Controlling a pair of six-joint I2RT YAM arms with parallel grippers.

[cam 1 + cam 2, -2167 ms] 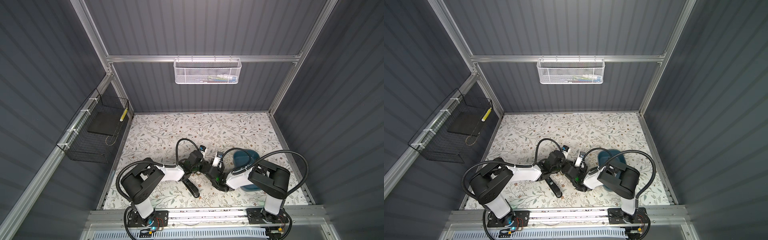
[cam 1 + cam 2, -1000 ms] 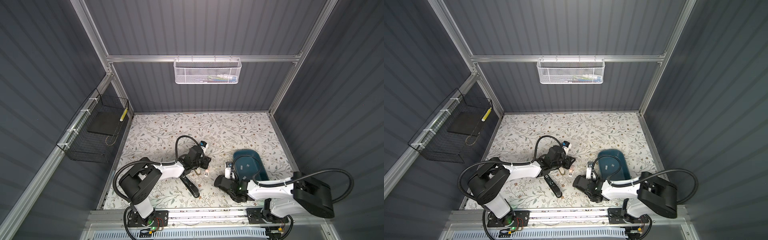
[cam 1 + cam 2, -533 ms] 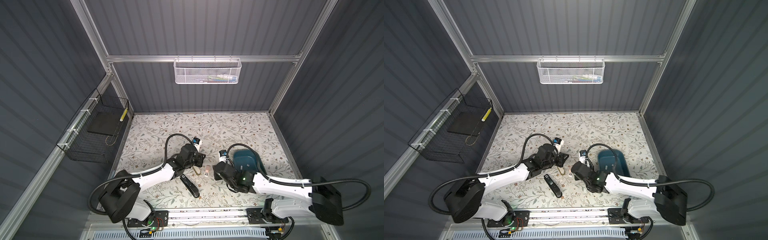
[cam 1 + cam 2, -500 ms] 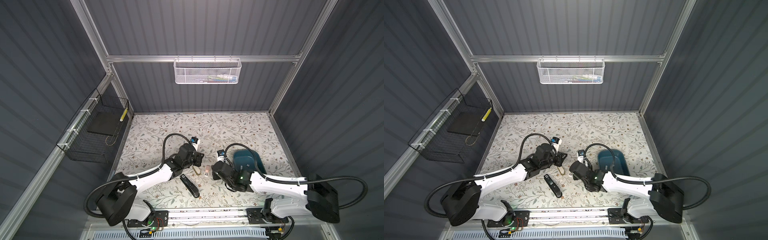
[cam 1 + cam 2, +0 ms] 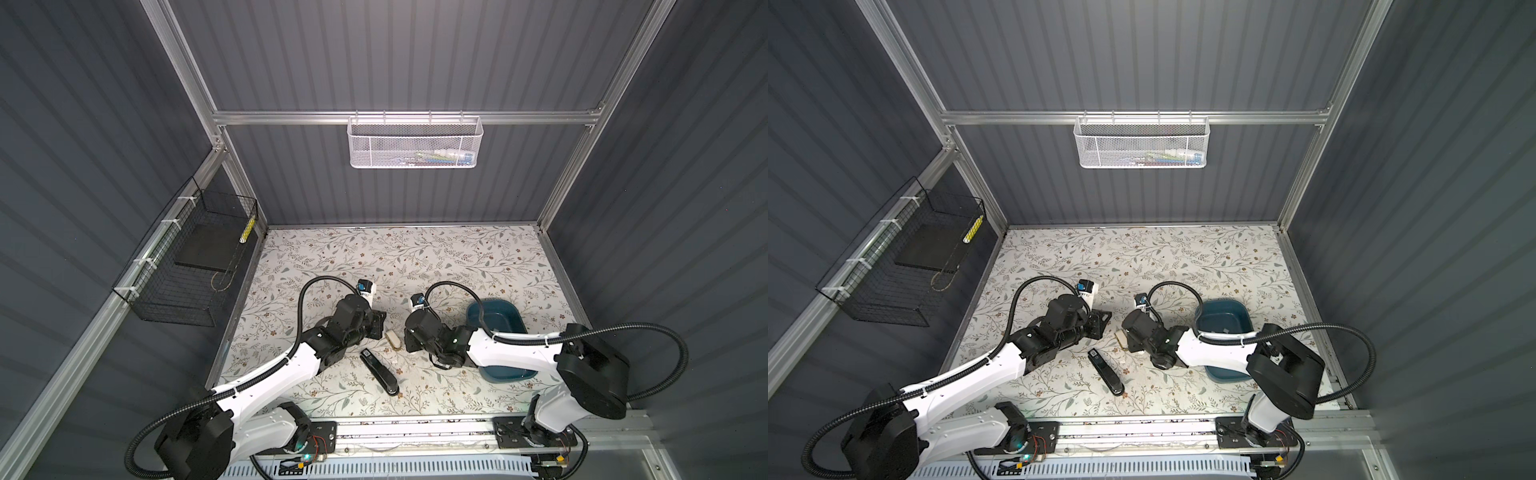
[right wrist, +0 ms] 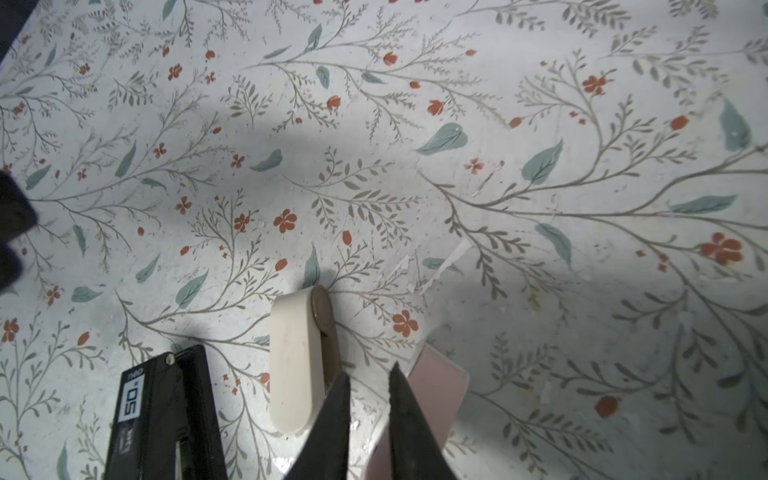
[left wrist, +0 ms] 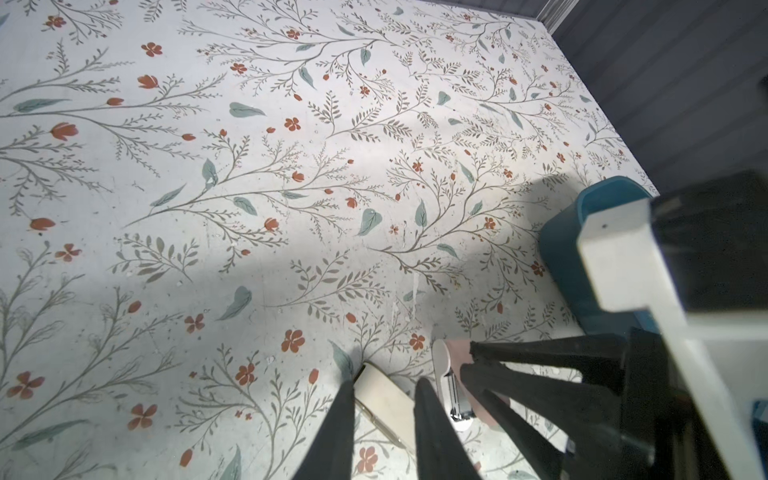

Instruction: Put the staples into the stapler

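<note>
Both grippers converge on cream stapler [image 6: 296, 361], lower centre of right wrist view. Left gripper [image 7: 384, 419] hovers well above and beside it, not gripping it. Right gripper [image 6: 368, 399] nearly closed, empty. Staples unseen; next: locate strip.

Matt cream plastic stapler [image 6: 296, 361], glossy black stapler [image 5: 379, 372], smooth blue plastic tub [image 5: 494, 318]

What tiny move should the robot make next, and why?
Probably lower the right gripper a little and pinch the pink piece. Its fingertips hover right at that piece's edge with only a narrow gap between them, close beside the cream stapler, so a grip there looks nearly lined up.
</note>
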